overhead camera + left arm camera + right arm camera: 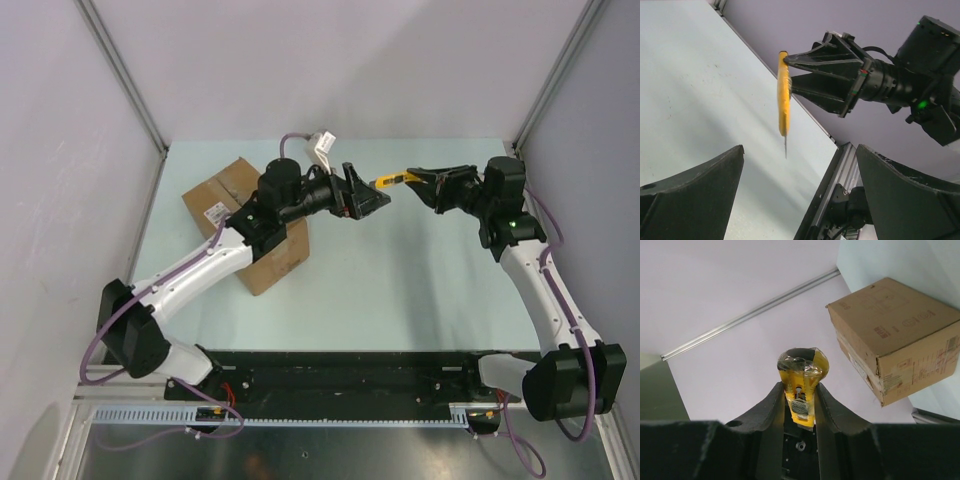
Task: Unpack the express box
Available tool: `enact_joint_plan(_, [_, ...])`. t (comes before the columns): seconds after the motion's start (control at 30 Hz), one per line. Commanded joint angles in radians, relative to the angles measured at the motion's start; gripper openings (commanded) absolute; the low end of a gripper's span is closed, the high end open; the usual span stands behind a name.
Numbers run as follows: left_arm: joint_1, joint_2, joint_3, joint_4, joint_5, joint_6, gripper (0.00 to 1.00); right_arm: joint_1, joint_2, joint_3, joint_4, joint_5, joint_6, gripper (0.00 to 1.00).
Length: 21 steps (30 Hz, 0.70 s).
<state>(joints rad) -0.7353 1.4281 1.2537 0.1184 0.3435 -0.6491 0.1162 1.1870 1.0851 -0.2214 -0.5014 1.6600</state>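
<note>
Clamping knife (pixel 802 385): R fingers (pixel 771 412); L fingers (pixel 690 195) wide, empty; blade (pixel 785 147) only L-wrist view.

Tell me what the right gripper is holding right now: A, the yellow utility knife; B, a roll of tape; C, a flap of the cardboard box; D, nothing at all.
A: the right gripper is closed on the yellow utility knife, which sticks out between its fingers, well apart from the express box.
</note>
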Motion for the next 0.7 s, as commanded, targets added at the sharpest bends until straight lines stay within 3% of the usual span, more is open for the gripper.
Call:
enact_joint_plan(0.0, [-0.010,0.032,0.065,0.043,-0.015,0.017,0.97,0.013,-0.032,0.029,0.042,-0.043,0.017,0.00])
enact_joint_plan(0.23, [-0.015,0.058,0.102,0.043,-0.018,0.032,0.75,0.017,-0.038,0.029,0.010,-0.046,-0.011,0.00])
enact_joint_plan(0.4, [-0.015,0.054,0.102,0.043,-0.023,0.055,0.50,0.017,-0.038,0.029,-0.001,-0.046,-0.017,0.00])
enact_joint_plan(0.6, [-0.015,0.051,0.102,0.043,-0.037,0.075,0.38,0.019,-0.040,0.029,0.024,-0.046,-0.016,0.00])
enact_joint_plan(0.67, [-0.015,0.054,0.108,0.043,-0.041,0.081,0.30,0.019,-0.040,0.029,0.027,-0.046,-0.016,0.00])
